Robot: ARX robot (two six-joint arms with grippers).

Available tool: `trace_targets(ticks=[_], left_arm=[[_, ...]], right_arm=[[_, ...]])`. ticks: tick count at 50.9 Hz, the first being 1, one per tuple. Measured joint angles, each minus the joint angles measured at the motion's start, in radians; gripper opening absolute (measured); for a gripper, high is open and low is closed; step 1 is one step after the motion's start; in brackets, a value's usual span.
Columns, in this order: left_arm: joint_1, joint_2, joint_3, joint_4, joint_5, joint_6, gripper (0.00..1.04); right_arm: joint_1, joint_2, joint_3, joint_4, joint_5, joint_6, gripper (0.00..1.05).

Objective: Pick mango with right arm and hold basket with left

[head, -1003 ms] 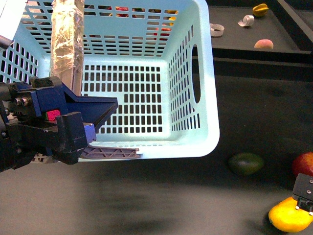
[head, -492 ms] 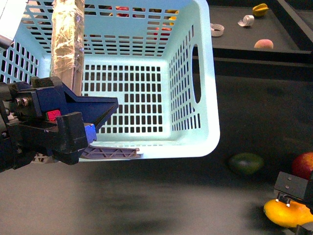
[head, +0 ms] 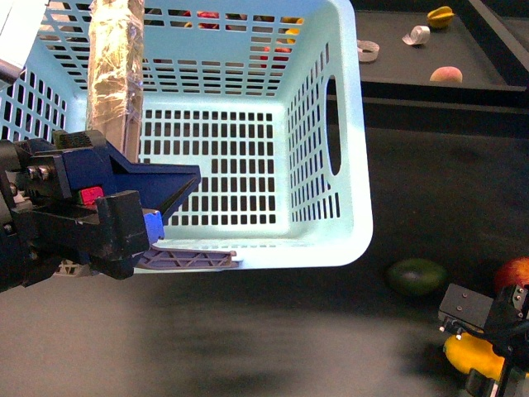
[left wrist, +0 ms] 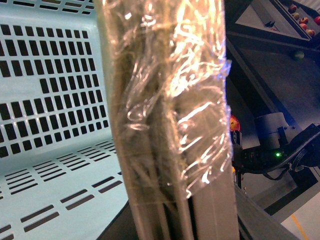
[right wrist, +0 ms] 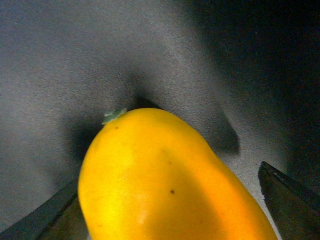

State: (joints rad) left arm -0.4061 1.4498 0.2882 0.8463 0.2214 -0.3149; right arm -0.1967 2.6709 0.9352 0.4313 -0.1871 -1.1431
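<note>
The mango lies between spread fingers of the right end effector.

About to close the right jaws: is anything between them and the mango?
Nothing visible. The mango sits between the right jaws, one on each side, with only bare table around it. The green fruit lies apart, nearer the basket.

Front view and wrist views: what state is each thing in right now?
basket, empty inside.
left gripper, at the taped handle; grip cannot be seen.
mango, resting on the table, not lifted.
right gripper, open, straddling the mango.
green fruit, lying loose, untouched.
</note>
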Motion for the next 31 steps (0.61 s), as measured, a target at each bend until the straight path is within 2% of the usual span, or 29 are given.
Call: trace_targets(ticks=[12, 24, 31], left_arm=[[0.0, 0.0, 0.0, 0.0, -0.002, 0.0, 0.22], [0.0, 0.0, 0.0, 0.0, -0.001, 0.0, 0.22], [0.0, 0.0, 0.0, 0.0, 0.006, 0.0, 0.22]], right_arm=[[-0.016, -0.033, -0.044, 0.051, -0.01, 0.046, 0.64], [-0.013, -0.224, -0.163, 0.135, -0.12, 0.198, 0.61], [0.033, -0.438, -0.247, 0.239, -0.166, 0.401, 0.61]])
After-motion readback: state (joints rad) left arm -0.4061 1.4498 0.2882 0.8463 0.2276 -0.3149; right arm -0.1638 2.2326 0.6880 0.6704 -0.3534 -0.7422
